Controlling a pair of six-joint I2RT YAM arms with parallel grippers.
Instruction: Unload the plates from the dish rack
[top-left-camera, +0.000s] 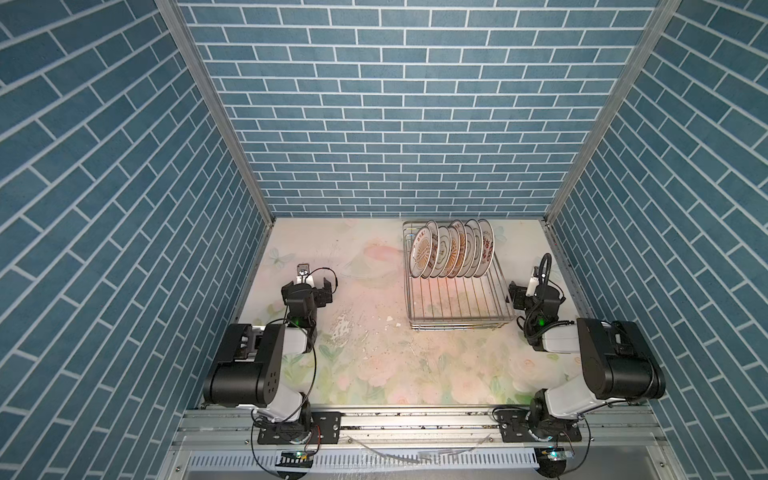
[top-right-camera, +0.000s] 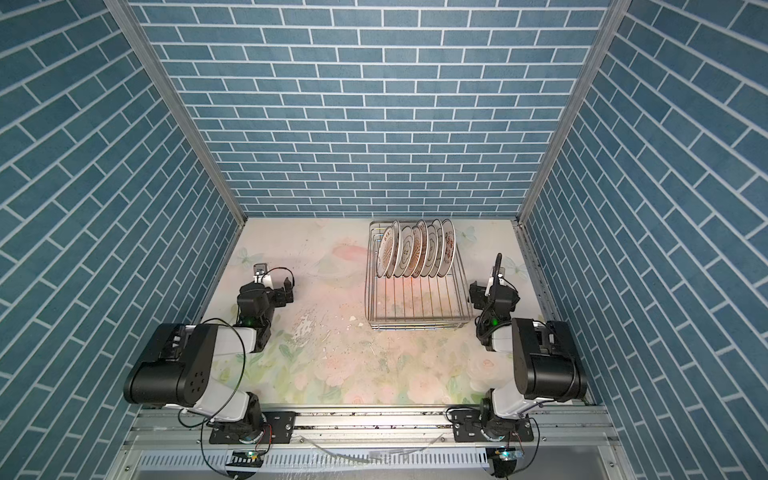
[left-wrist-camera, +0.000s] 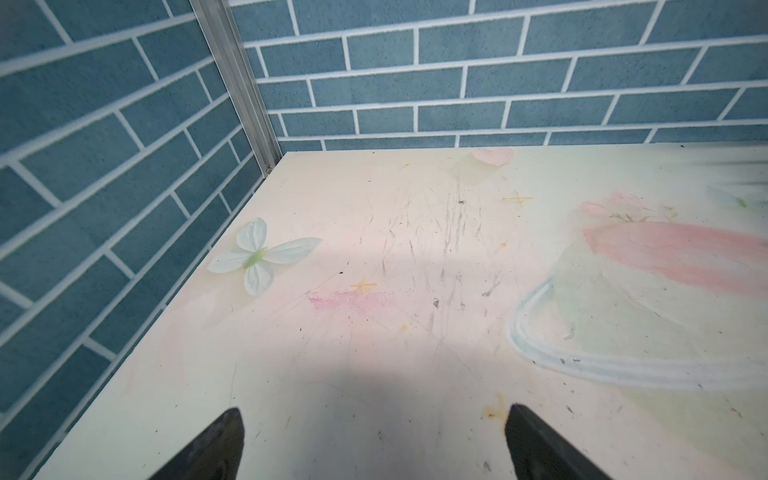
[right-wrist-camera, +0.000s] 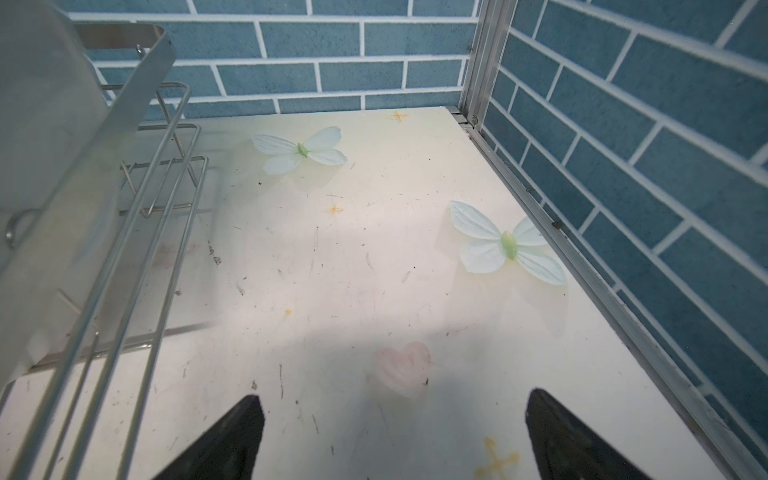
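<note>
Several white plates (top-left-camera: 453, 249) (top-right-camera: 417, 249) stand on edge in a row across the far half of the silver wire dish rack (top-left-camera: 457, 324) (top-right-camera: 415, 322), right of the table's middle. The rack's near half holds nothing. My left gripper (top-left-camera: 307, 284) (top-right-camera: 268, 286) hovers low over the table's left side, well apart from the rack, open and empty (left-wrist-camera: 374, 409). Just beyond the rack's right side, my right gripper (top-left-camera: 534, 289) (top-right-camera: 494, 289) is also open and empty (right-wrist-camera: 395, 395). In the right wrist view the rack's wires (right-wrist-camera: 137, 232) pass close by, with a blurred white plate (right-wrist-camera: 41, 124) behind them.
Blue brick walls with metal corner posts (top-left-camera: 232, 137) close in the table on three sides. The floral tabletop (top-left-camera: 374, 291) has a scraped patch with small chips (top-left-camera: 345, 328) left of the rack. An aluminium rail (top-left-camera: 415, 424) runs along the front edge.
</note>
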